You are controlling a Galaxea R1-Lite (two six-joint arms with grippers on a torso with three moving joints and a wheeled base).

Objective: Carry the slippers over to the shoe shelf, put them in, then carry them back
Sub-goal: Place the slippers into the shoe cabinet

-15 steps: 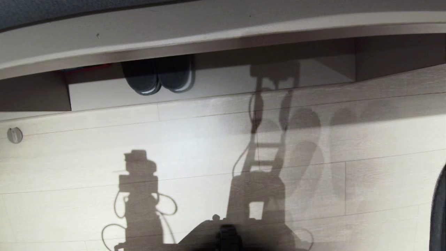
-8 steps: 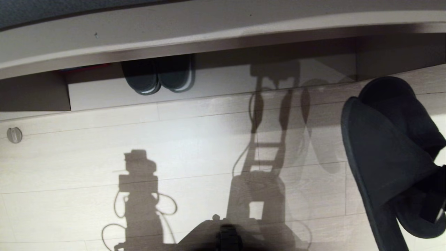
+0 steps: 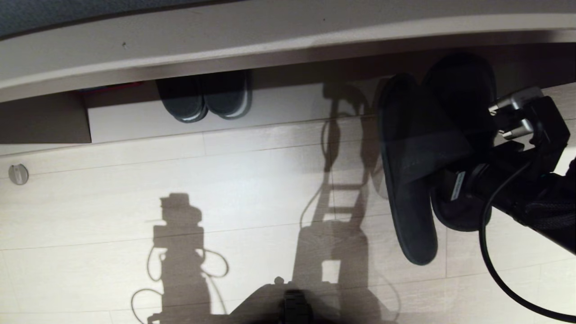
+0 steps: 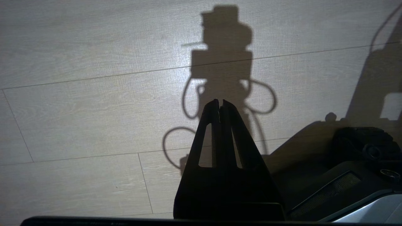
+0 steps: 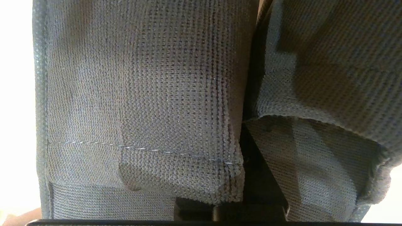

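Hanging pinched in the right fingers, the slippers reach the shoe shelf edge above bare floor.

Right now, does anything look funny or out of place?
Not really. The right hand holds the slippers in the air, pinched together, toes near the shoe shelf. Another dark pair sits neatly inside.
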